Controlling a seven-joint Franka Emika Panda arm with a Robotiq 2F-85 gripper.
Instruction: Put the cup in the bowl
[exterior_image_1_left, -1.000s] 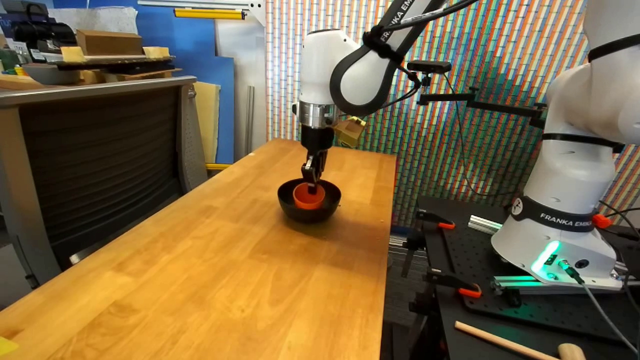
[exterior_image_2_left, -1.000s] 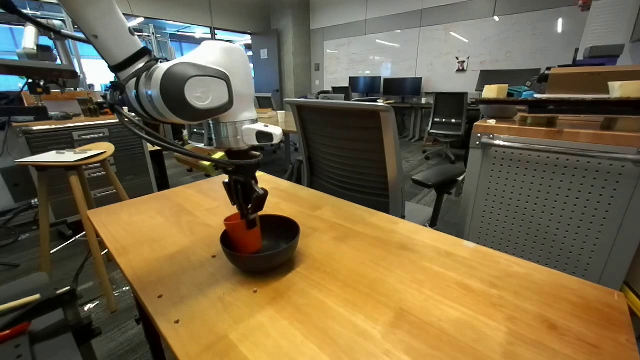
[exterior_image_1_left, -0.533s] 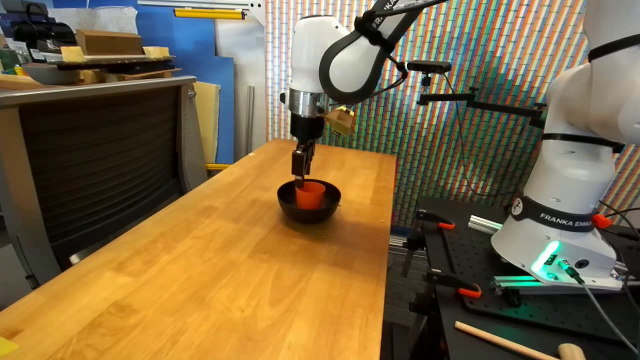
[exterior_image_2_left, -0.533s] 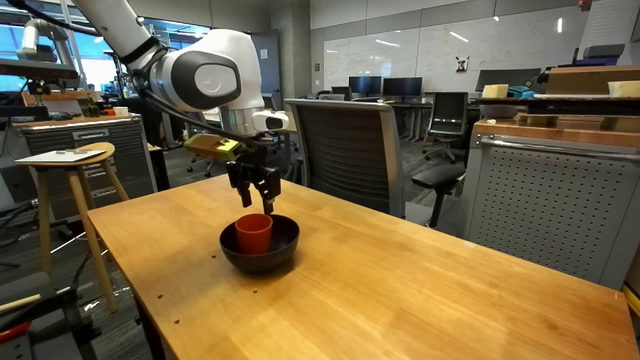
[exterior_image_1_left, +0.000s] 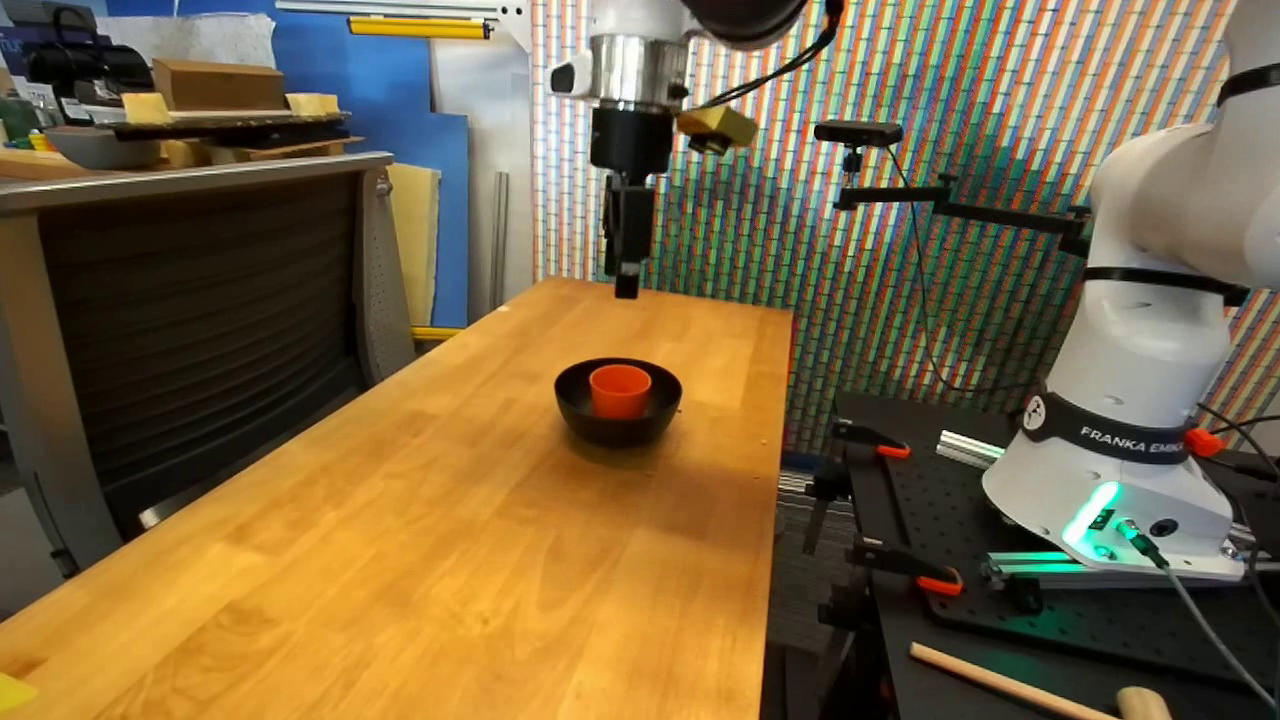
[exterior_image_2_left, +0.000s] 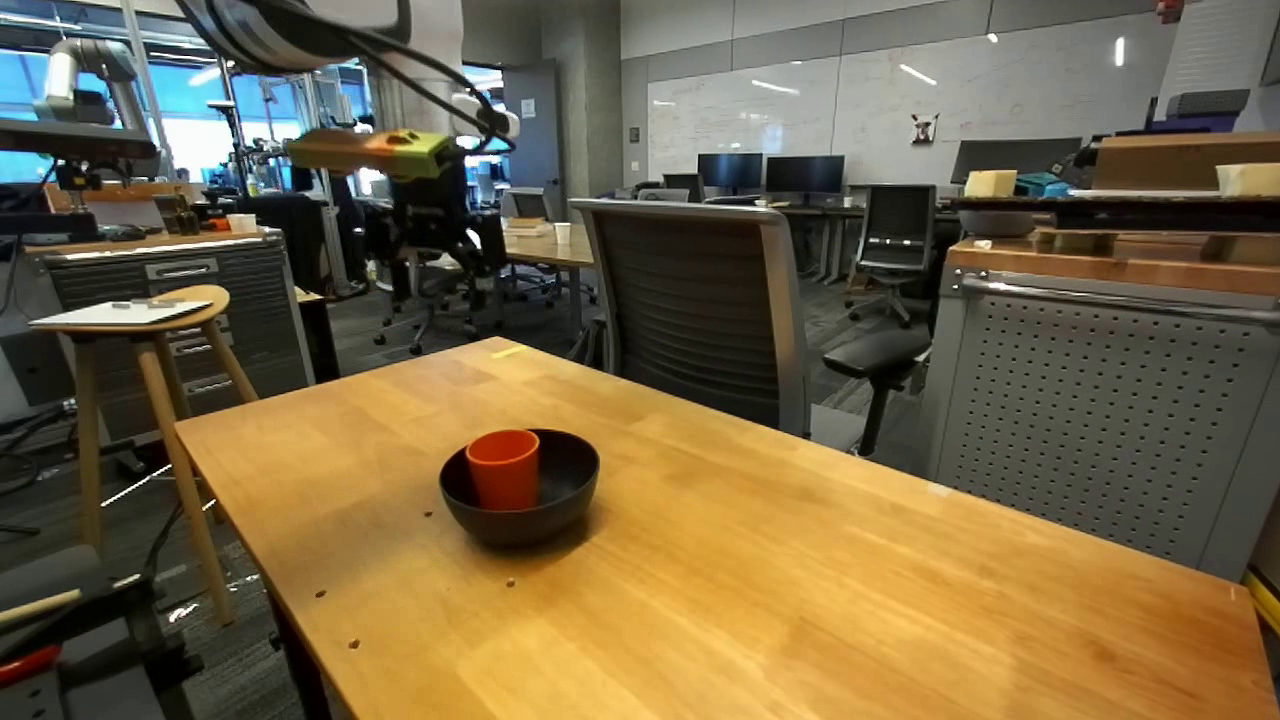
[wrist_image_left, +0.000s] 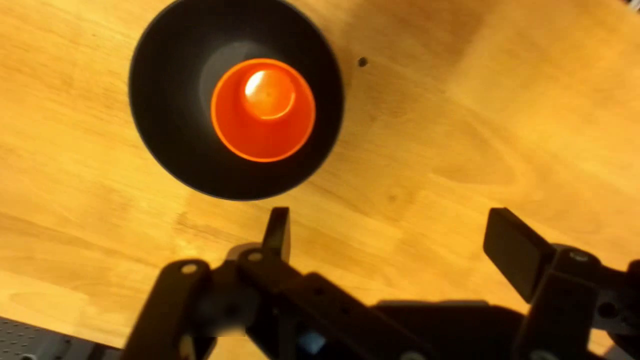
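The orange-red cup stands upright inside the black bowl, which rests on the wooden table; both exterior views show this. Seen from above in the wrist view, the cup sits off-centre in the bowl, and its inside is empty. My gripper is open, its fingers wide apart with only tabletop between them. In an exterior view the gripper hangs well above the bowl, touching neither it nor the cup.
The wooden table runs beneath everything. A grey office chair stands along its long side. Beside the table, a black bench carries the robot base and a wooden mallet. A wooden stool is near the table's end.
The fingers, earlier at the cup's rim, have spread and let go. The cup, tilted a second ago, now stands upright in the bowl. My gripper has risen well clear of both.
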